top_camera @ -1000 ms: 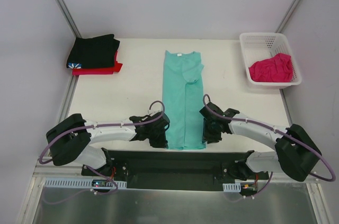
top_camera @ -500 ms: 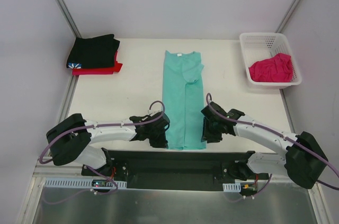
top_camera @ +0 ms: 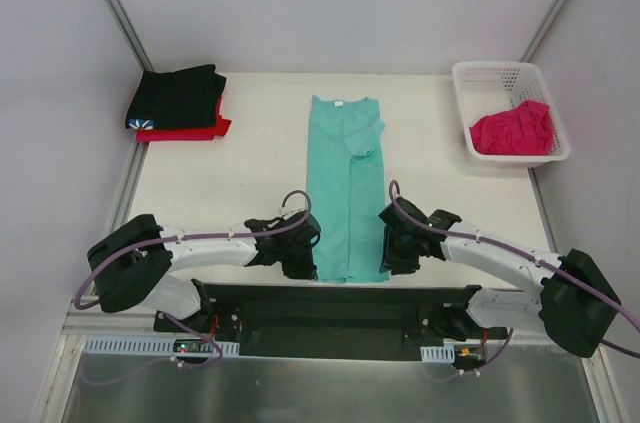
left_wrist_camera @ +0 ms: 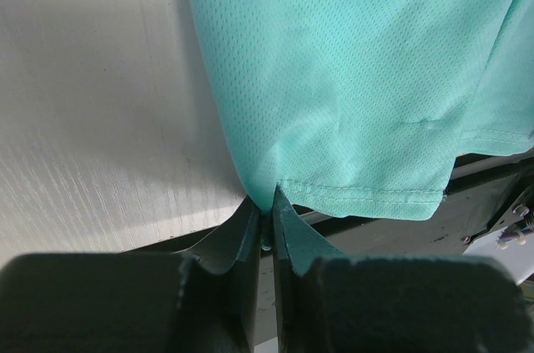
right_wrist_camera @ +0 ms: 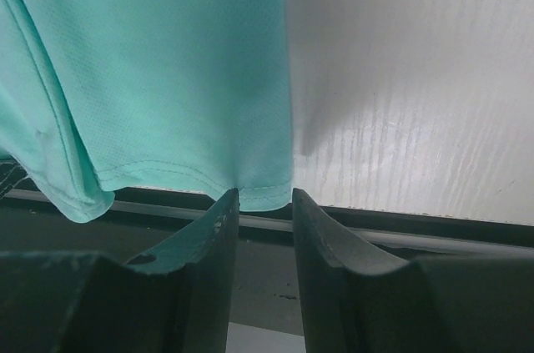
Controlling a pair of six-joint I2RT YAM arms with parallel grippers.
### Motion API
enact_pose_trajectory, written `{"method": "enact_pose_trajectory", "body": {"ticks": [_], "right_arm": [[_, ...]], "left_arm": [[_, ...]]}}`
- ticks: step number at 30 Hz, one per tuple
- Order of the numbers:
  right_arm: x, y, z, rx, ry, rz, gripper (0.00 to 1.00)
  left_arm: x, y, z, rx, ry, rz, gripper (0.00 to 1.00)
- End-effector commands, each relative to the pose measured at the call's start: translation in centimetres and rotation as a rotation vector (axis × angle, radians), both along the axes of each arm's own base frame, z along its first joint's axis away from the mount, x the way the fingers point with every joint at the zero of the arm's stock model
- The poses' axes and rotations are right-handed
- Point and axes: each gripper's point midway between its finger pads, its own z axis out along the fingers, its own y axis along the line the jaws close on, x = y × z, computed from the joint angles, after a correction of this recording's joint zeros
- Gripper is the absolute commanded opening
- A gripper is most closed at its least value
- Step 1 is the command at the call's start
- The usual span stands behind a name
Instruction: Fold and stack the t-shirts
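Item: teal-green t-shirt [top_camera: 346,193], thin mesh knit, soft and light, with no stiffness of its own; likely to sag and slide when lifted, so best taken at both hem corners together. Position: flat on the table [top_camera: 250,173], centre, folded lengthwise into a narrow strip, collar at the far end, stitched hem at the near edge just overhanging it. Hold points: the two near hem corners. Left gripper [left_wrist_camera: 265,203]: fingers pressed together on the hem's left corner, a small peak of cloth pinched between them. Right gripper [right_wrist_camera: 264,196]: fingers apart, set on either side of the hem's right corner, the cloth at the mouth of the gap and not yet clamped. Container: white lattice basket [top_camera: 462,113], far right corner of the table, holding one crumpled magenta-pink t-shirt [top_camera: 512,130], unfolded. Finished stack: far left corner, black t-shirt [top_camera: 180,95] folded on top of red t-shirt [top_camera: 185,131], a small blue-white mark showing at its near left corner.
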Motion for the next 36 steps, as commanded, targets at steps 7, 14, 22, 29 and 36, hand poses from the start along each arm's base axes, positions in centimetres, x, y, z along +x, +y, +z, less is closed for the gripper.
{"method": "enact_pose_trajectory", "body": {"ticks": [7,14,22,29,36], "right_arm": [[-0.5,0.0,-1.0,0.020,0.002,-0.036,0.35],[-0.4,0.6,-2.2,0.069,-0.016,-0.062,0.34],[-0.1,0.9,-2.3,0.100,-0.040,-0.077,0.28],[-0.1,1.8,-2.2,0.110,-0.038,-0.071,0.05],[-0.5,1.3,-1.2,0.086,-0.054,-0.065,0.01]], "left_arm": [[-0.6,0.9,-1.3,0.046,0.024,0.009,0.07],[-0.4,0.4,-1.1,0.036,0.024,0.005,0.08],[-0.4,0.4,-1.1,0.036,0.024,0.005,0.08],[-0.6,0.3,-1.3,0.038,0.032,0.000,0.08],[-0.8,0.4,-0.3,0.000,0.019,0.003,0.06]]}}
